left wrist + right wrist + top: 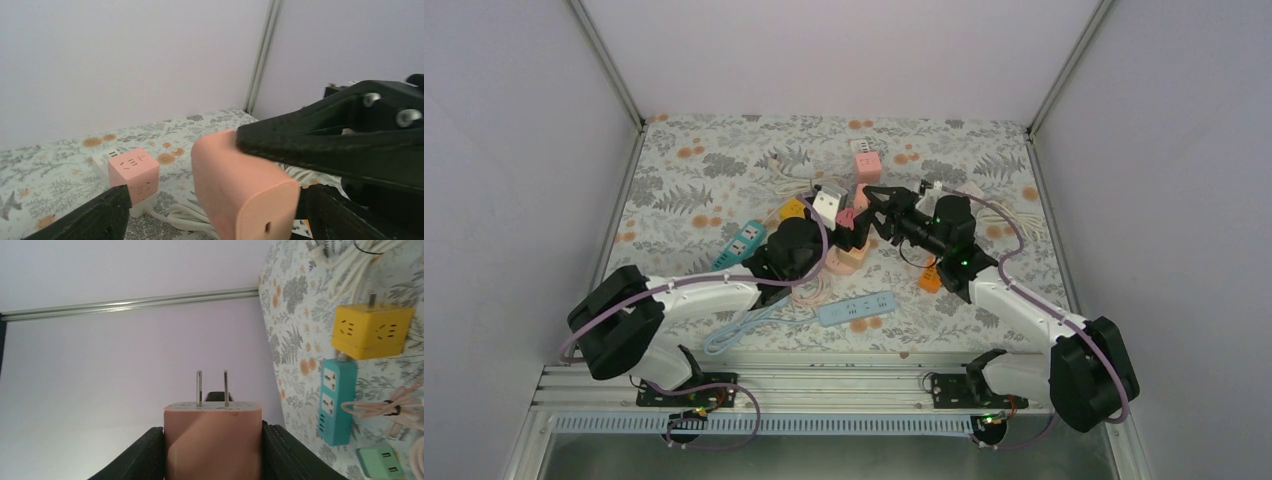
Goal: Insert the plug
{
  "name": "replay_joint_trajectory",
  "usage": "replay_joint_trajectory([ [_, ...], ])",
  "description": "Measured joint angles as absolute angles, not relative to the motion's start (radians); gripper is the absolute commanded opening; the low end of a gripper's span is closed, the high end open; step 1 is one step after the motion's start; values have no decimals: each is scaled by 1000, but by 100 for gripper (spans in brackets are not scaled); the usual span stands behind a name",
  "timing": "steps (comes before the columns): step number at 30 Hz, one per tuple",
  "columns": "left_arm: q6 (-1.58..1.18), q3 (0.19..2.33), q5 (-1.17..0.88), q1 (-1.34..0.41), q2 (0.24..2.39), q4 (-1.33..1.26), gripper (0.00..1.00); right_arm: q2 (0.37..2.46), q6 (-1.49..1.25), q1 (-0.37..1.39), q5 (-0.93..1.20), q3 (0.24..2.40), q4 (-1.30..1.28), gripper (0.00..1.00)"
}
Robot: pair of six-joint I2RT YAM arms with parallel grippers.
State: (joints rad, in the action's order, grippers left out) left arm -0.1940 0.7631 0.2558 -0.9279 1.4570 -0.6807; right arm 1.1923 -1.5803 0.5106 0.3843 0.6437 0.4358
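R tool (212, 450) pinching pink plug (212, 435), prongs (212, 387) exposed, held above surface (684, 180) mid-field. L tool (210, 210) open at the plug. Step: handover of plug from R to L. Next, prob: L closes on plug, then R opens and lets go.
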Motion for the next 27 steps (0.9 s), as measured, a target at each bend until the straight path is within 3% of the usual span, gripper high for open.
replay_joint_trajectory([
  [9,-202,790,290,-928,1514,-756,66,1198,-1602,513,384,661,457,46],
  [17,-198,792,297,-934,1525,-809,41,1201,-1617,517,390,667,456,48],
  [24,-172,795,271,-923,1516,-775,33,1200,-1595,517,389,685,418,79],
  [27,-171,813,200,-886,1487,-670,30,1177,-1560,517,377,699,366,86],
])
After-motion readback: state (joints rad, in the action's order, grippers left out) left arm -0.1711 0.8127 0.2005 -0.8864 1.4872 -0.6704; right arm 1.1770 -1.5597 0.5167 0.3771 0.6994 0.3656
